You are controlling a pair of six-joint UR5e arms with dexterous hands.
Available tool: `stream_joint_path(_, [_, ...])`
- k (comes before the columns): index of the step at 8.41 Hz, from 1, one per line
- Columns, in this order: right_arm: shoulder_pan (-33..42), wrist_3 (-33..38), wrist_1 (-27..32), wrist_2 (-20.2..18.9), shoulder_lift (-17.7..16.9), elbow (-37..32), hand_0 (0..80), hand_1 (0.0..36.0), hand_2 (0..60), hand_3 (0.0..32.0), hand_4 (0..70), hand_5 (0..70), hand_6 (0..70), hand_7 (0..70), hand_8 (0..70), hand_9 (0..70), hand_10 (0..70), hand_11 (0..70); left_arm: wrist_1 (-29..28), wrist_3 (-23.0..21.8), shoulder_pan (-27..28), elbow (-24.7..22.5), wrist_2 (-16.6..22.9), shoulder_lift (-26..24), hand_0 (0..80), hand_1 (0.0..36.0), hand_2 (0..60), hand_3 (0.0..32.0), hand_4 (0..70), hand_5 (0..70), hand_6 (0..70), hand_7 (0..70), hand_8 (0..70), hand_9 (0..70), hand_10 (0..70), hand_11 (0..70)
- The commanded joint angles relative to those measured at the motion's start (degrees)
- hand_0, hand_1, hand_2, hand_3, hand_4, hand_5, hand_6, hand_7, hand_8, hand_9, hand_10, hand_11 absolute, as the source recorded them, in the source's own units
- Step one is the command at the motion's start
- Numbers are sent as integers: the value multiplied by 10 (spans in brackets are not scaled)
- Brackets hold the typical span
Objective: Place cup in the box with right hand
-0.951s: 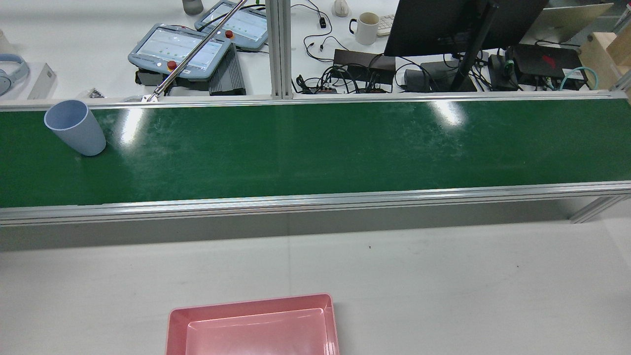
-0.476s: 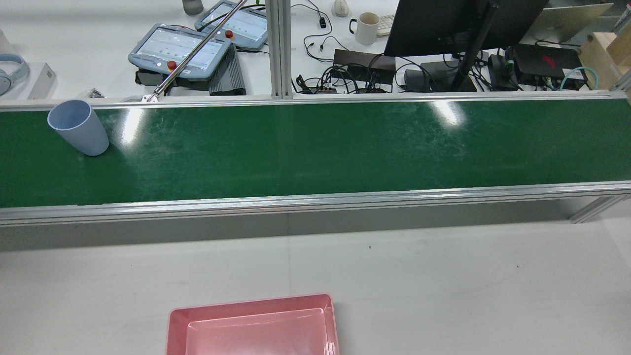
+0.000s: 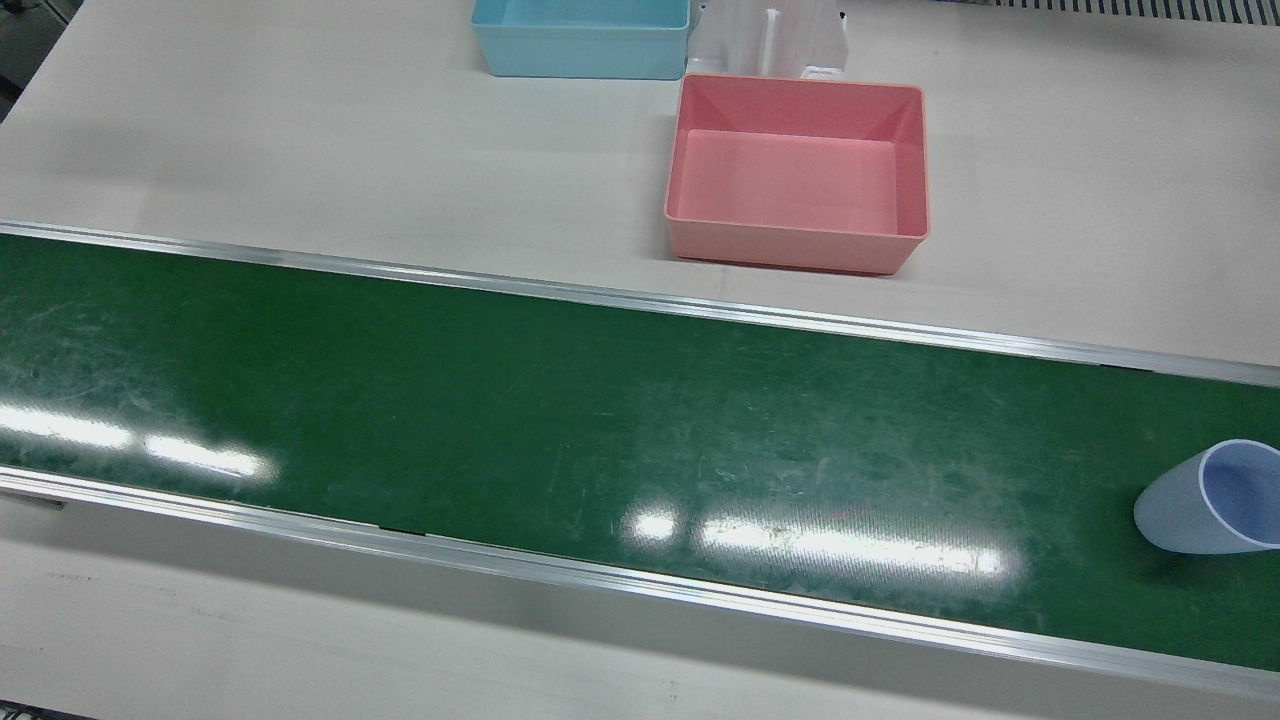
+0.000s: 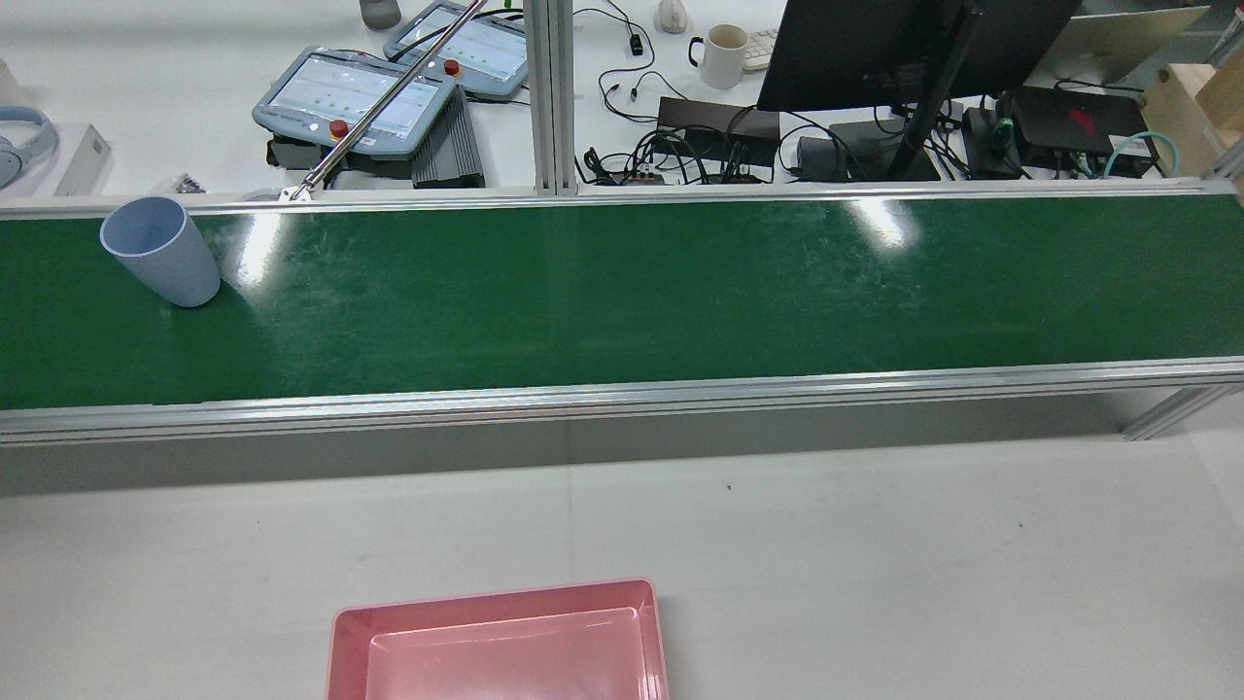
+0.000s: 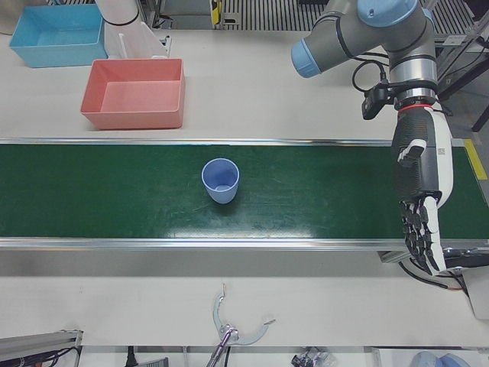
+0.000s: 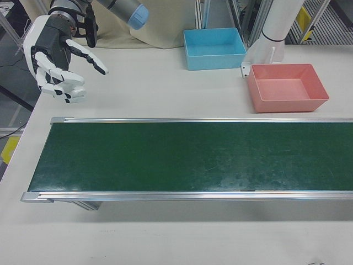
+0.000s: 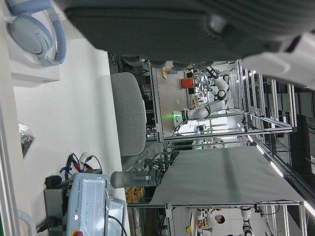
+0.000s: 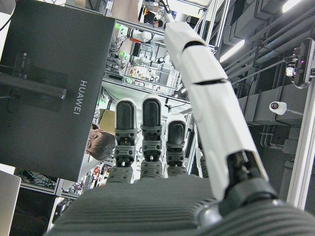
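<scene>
From the operators' side, the right robot hand [image 6: 58, 61] hangs over the bare table [image 6: 154, 94] past the left end of the belt [image 6: 187, 157], fingers [image 6: 88, 55] spread wide and holding nothing. Its own camera shows those fingers [image 8: 147, 132] stretched out straight, with a dark monitor [image 8: 49, 83] off to the left.

Further along, a blue box [image 6: 215, 48] sits at the back of the table, and just to its right, a little nearer the belt, is the pink box [image 6: 287, 87], with nothing in it.

The cup [image 5: 221, 180] stands upright on the belt [image 5: 114, 199], mouth up, about midway across its width and further right than the pink box [image 5: 134, 93]. In the rear view the cup [image 4: 160, 253] is near the belt's left end.

At the far right, the left robot hand [image 5: 420, 222] hangs over the belt's end, fingers [image 5: 420, 241] pointing down and loosely apart, gripping nothing, well away from the cup.
</scene>
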Motion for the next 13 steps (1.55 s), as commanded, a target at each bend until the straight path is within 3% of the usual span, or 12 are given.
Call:
stream_joint_path(1, [0, 0, 0, 0, 0, 0, 800, 360, 151, 0, 138, 193, 185, 636, 362, 457, 276, 432, 1, 0, 0, 0, 0, 0, 0, 0, 0, 0, 0, 0, 0, 0, 0, 0, 0, 0])
stream_joint_path(13, [0, 0, 0, 0, 0, 0, 800, 360, 150, 0, 130, 194, 184, 630, 360, 453, 273, 430, 0, 0, 0, 0, 0, 0, 0, 0, 0, 0, 0, 0, 0, 0, 0, 0, 0, 0])
